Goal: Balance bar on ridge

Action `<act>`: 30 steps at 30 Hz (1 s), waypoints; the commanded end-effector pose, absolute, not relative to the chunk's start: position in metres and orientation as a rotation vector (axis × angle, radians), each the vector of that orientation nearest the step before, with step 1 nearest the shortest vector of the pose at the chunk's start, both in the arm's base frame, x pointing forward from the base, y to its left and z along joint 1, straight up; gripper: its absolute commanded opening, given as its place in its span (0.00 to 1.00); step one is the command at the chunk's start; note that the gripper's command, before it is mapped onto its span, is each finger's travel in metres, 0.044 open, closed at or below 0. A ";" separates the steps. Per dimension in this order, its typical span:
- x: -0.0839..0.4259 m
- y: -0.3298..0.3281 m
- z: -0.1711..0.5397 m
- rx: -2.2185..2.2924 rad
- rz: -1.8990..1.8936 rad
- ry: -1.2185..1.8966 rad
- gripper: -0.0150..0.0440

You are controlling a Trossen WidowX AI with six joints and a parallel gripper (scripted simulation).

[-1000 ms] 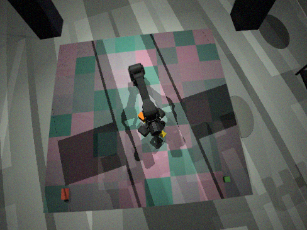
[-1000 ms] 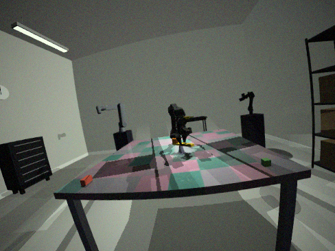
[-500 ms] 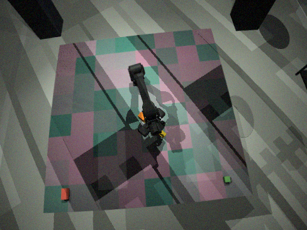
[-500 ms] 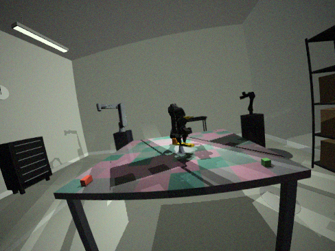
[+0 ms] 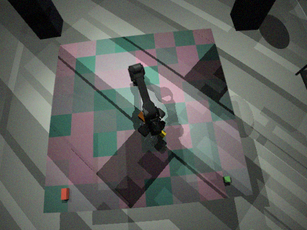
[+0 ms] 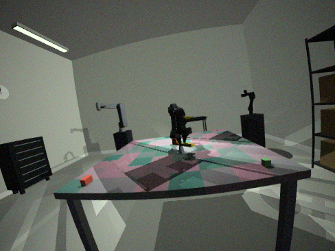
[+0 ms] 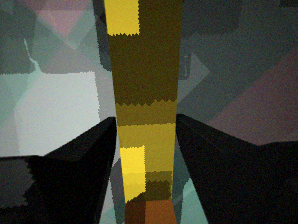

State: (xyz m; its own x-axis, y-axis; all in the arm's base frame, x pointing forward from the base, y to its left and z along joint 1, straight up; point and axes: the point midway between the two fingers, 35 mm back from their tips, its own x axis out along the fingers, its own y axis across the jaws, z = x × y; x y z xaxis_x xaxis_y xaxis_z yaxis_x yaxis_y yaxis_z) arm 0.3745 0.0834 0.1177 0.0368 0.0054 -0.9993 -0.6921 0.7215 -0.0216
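The yellow bar (image 5: 163,134) (image 6: 188,145) (image 7: 146,135) has an orange end (image 5: 141,116) (image 6: 175,140) (image 7: 159,212). In the exterior view it lies nearly level above the table, over a pale ridge (image 6: 181,150). The arm hides much of the bar in the top and exterior views, and the exact contact with the ridge is too small to tell. My gripper (image 7: 145,122) (image 6: 185,141) is slightly open around the bar, pointing down. Its two black fingers stand one on each side, with their tips meeting the bar's edges. The bar lies between them and appears gripped.
A red block (image 5: 65,194) (image 6: 86,180) lies near the table's front left corner. A green block (image 5: 227,180) (image 6: 266,162) sits near the front right. Dark shadows cross the patterned table top (image 5: 82,163) (image 6: 113,162). Other arms on pedestals stand beyond the table.
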 end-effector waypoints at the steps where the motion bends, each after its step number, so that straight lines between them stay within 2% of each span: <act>1: 0.374 0.083 0.118 -0.602 0.588 1.450 0.57; 3: 0.374 0.083 0.118 -0.602 0.588 1.450 0.57; 13: 0.374 0.083 0.118 -0.602 0.588 1.450 1.00; 17: 0.375 0.084 0.126 -0.602 0.587 1.445 1.00; 24: 0.371 0.083 0.209 -0.604 0.575 1.388 1.00; 30: 0.369 0.082 0.217 -0.605 0.574 1.382 1.00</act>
